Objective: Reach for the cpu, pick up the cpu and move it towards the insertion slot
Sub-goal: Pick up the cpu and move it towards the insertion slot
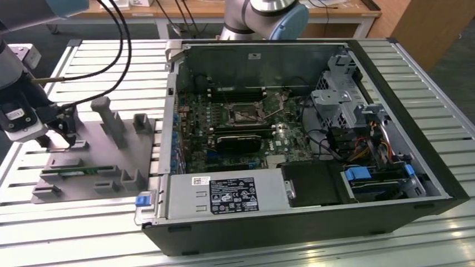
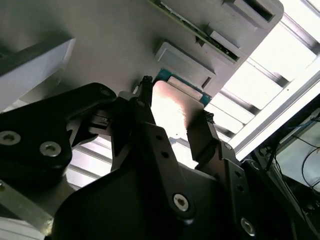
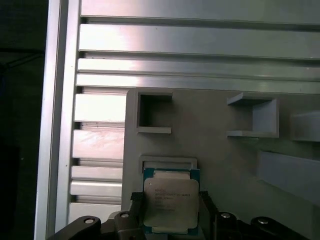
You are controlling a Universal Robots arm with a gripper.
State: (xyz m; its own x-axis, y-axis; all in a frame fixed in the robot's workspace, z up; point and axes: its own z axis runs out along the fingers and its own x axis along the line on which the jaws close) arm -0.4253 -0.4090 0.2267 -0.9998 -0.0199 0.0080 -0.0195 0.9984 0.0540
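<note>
Grey tray (image 1: pixel 89 153): cpu (image 3: pixel 170 202) is held just above it.
Arm (image 1: pixel 19 72): reaches down at the exterior view's left, gripper (image 2: pixel 175 100) round the cpu.
Grip: closed on the cpu.

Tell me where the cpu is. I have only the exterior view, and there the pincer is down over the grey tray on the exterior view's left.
Observer: In the first wrist view the cpu is held just above the grey tray, right in the pincer.
Operator: Give me which face is up.
Observer: The silvery metal top faces up, with a thin teal rim showing round it.
</note>
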